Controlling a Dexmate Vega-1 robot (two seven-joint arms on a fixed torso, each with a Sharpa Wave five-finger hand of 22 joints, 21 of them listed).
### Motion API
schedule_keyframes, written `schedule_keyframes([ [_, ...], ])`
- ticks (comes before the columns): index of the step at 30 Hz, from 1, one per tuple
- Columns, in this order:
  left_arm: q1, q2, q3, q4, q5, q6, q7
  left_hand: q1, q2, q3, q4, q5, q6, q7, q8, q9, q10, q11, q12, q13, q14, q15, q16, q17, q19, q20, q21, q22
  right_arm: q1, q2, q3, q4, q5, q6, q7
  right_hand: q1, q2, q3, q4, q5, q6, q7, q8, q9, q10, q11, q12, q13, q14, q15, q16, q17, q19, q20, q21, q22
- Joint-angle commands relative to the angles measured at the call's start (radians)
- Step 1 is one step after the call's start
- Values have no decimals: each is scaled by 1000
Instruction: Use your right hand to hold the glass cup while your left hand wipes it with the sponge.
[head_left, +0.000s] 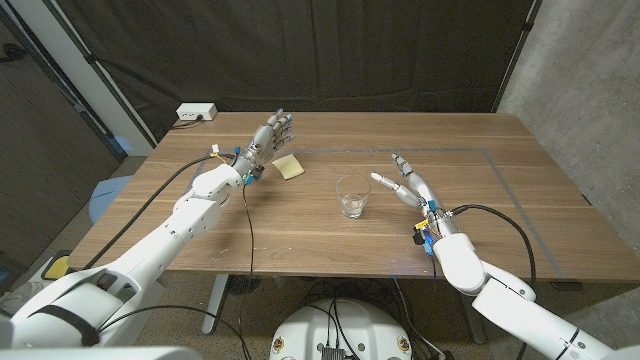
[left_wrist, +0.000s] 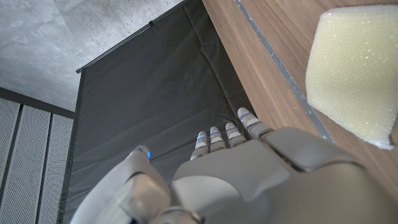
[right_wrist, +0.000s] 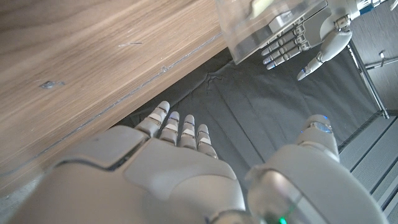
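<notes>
Fingers apart and empty, the right robot hand (head_left: 406, 184) waits beside the glass cup (head_left: 353, 196) mid-table; the left robot hand (head_left: 268, 137), likewise spread (nothing held), flanks the sponge (head_left: 289, 166), ready to grasp.

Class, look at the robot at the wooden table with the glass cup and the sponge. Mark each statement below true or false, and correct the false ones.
1. The clear glass cup stands upright on the wooden table. True.
2. The right hand grips the cup. False: it is open beside the cup, apart from it.
3. The pale yellow rectangular sponge lies on the table next to the left hand. True.
4. The left hand holds the sponge. False: its fingers are spread and hold nothing.
5. The sponge sits inside the cup. False: it lies on the table, apart from the cup.
</notes>
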Motion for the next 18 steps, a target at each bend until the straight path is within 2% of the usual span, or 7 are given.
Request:
schedule_keyframes([
  [1, 10, 10, 2, -27, -3, 8, 11, 3, 1, -8, 0, 4, 4, -2, 6, 4, 5, -3, -1, 6, 6, -17, 0, 3, 10, 2, 7, 3, 2, -10, -58, -15, -66, -29, -21, 13, 2, -6, 1, 12, -18, 12, -3, 3, -10, 2, 0, 4, -2, -5, 2, 3, 3, -10, 7, 2],
  [6, 10, 11, 3, -31, -4, 7, 12, 3, 1, -9, 1, 4, 3, -2, 6, 4, 5, -3, -1, 6, 6, -18, 0, 3, 9, 2, 7, 3, 13, -11, -86, -32, -116, -76, -29, 15, 2, -13, 2, 16, -31, 13, -4, 4, -23, 1, -2, 4, -6, -9, 2, 3, 3, -13, 9, 3],
  [11, 13, 12, 3, -34, -6, 8, 14, 2, 1, -10, 1, 4, 4, -1, 6, 4, 4, -3, -2, 6, 7, -16, 0, 3, 9, 2, 7, 3, 29, -13, -114, -48, -170, -130, -27, 21, 4, -19, 3, 21, -33, 11, 0, 4, -26, 0, 1, 5, -3, -4, 5, 4, 17, 5, 16, 3],
  [13, 13, 12, 3, -34, -6, 8, 15, 2, 1, -10, 2, 4, 4, -2, 6, 4, 4, -2, -2, 6, 7, -16, 0, 3, 9, 2, 7, 3, 37, -13, -127, -55, -195, -157, -27, 30, 9, -21, 2, 25, -34, 11, 3, 5, -25, 0, 4, 5, 7, -2, 10, 3, 35, 14, 24, 3],
  [15, 13, 12, 3, -34, -7, 9, 16, 2, 2, -11, 2, 4, 4, -1, 6, 4, 5, -4, -2, 6, 7, -17, 0, 3, 9, 2, 7, 3, 43, -12, -138, -61, -219, -179, -29, 36, 11, -22, 2, 28, -35, 10, 4, 5, -24, 0, 6, 5, 14, 0, 13, 3, 41, 14, 26, 3],
  [18, 13, 12, 4, -33, -7, 10, 17, 2, 2, -11, 2, 4, 5, -1, 6, 4, 5, -3, -2, 6, 7, -17, 0, 3, 10, 1, 7, 3, 53, -9, -151, -62, -235, -196, -26, 44, 14, -23, 0, 31, -37, 10, 6, 5, -25, -5, 7, 5, 14, -4, 12, 3, 38, 0, 24, 3],
])
